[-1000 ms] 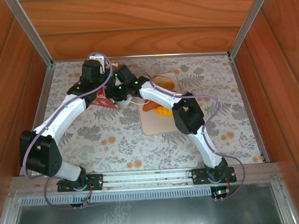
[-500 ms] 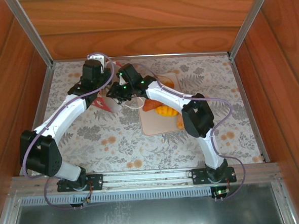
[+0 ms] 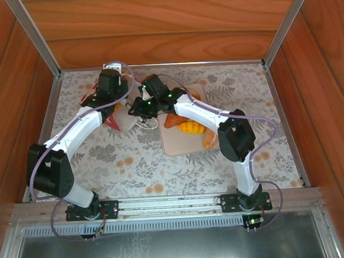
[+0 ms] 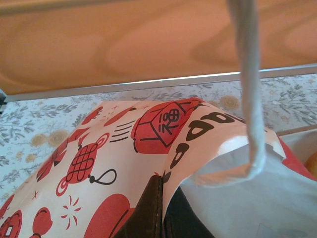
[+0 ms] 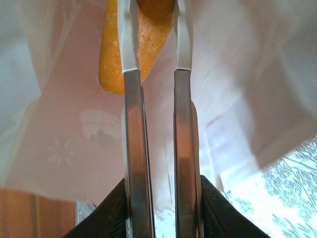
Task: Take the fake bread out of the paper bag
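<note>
The paper bag (image 4: 104, 153), white with red marks, lies tilted under both wrists, and its red lower part (image 3: 114, 122) shows from above. My left gripper (image 4: 162, 201) is shut on the bag's rim, and a white cord handle (image 4: 247, 74) hangs in front of it. My right gripper (image 5: 152, 15) reaches inside the bag, its fingers (image 5: 132, 148) close together on an orange piece of fake bread (image 5: 111, 59). Several more fake bread pieces (image 3: 189, 128) lie on the beige tray (image 3: 176, 146).
The wooden back wall (image 3: 166, 36) and its metal rail stand just behind the bag. Wooden side walls close the floral table (image 3: 133, 166) on the left and right. The two forearms come close together above the bag.
The right arm's elbow has swung to the right and its fingers have drawn slightly closer together. The left wrist has shifted a little with the bag rim.
</note>
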Available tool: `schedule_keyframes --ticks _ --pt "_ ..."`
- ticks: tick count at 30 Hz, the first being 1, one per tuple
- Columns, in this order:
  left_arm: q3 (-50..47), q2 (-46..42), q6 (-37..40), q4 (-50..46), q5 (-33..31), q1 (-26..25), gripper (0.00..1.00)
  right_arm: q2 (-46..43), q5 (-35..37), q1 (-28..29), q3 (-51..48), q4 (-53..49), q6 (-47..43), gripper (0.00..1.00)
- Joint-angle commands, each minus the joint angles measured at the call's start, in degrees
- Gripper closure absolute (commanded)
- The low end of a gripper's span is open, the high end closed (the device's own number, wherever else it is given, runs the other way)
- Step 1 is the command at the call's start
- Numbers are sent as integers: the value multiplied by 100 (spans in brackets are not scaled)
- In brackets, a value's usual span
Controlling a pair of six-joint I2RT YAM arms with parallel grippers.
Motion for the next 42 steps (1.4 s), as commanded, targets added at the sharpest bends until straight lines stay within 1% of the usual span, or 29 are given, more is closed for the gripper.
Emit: schedule_keyframes --ticks 1,6,13,18,24,26,27,34,37,42 --pt "301 160 24 -336 -392 29 100 -549 101 -64 -170 150 -251 100" --pt "395 300 -56 -345 -349 28 100 -929 8 -73 -520 66 -342 100" --pt "539 381 -84 -381 -368 28 100 -1186 -1 -82 -590 -421 -518 100" --pt "554 342 4 -393 -452 47 100 -1446 139 -82 -645 -930 -811 100" --pt "509 329 14 -428 -528 132 100 -1964 432 -82 -735 -1619 -1113 100" --pt "500 329 21 -428 -525 146 100 -2077 517 -82 -793 -1779 -1171 100" --pt "499 329 22 -428 -525 152 100 -2284 555 -82 -830 -1834 -1186 100" --pt "499 338 30 -428 -484 161 100 -2688 671 -125 -970 -2236 -1300 100" --pt "495 336 34 -445 -489 161 100 -2912 769 -141 -985 -2564 -1388 100" --pt "498 295 65 -511 -494 169 100 -3408 1076 -229 -1015 -3404 -1611 100"
